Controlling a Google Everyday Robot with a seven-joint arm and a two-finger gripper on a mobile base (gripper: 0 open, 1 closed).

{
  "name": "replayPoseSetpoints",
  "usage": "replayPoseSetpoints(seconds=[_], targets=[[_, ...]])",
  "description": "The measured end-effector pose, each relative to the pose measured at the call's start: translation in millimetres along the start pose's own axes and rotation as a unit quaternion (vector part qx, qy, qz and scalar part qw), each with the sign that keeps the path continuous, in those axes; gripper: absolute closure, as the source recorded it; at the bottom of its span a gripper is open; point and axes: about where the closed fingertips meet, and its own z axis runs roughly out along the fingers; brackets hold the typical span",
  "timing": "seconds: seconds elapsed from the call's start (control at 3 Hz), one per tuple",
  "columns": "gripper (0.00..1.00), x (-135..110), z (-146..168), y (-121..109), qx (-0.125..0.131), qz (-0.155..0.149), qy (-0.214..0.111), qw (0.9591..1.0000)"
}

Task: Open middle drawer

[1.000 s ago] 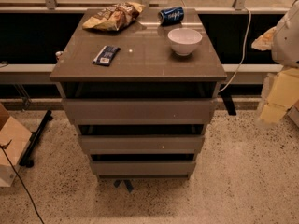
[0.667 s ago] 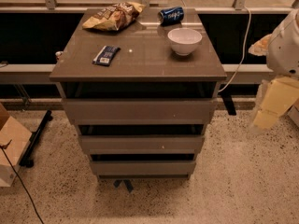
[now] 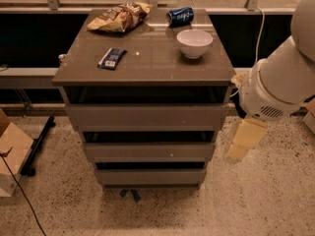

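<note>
The grey-brown cabinet [image 3: 147, 58] has three stacked handleless drawers. The middle drawer [image 3: 147, 151] is the flat front of medium width, with a tiny white speck near its right end. It looks pushed in, with a dark gap above it. The widest drawer front [image 3: 147, 117] is above it and the narrowest [image 3: 150, 176] below. My gripper [image 3: 242, 142] is pale beige and hangs from the white arm [image 3: 275, 87]. It is to the right of the cabinet at about middle-drawer height, a short way off its right side and not touching it.
On the cabinet top lie a chip bag [image 3: 120, 16], a blue can [image 3: 180, 16] on its side, a white bowl [image 3: 194, 43] and a dark snack bar [image 3: 111, 58]. A cardboard box [image 3: 12, 154] and a black stand leg [image 3: 38, 144] are on the speckled floor at left.
The arm and gripper have moved left and down, from the far right towards the cabinet's right side. The drawers and the things on top have not moved.
</note>
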Motion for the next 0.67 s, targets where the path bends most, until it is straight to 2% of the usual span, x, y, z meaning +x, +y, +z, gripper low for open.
replayPoseSetpoints(seconds=[0.33,0.67], targets=[[0.00,0,0,0,0.000,0.000,0.000,1.0000],[0.00,-1,24,6,-0.014,-0.007,0.037,0.9992]])
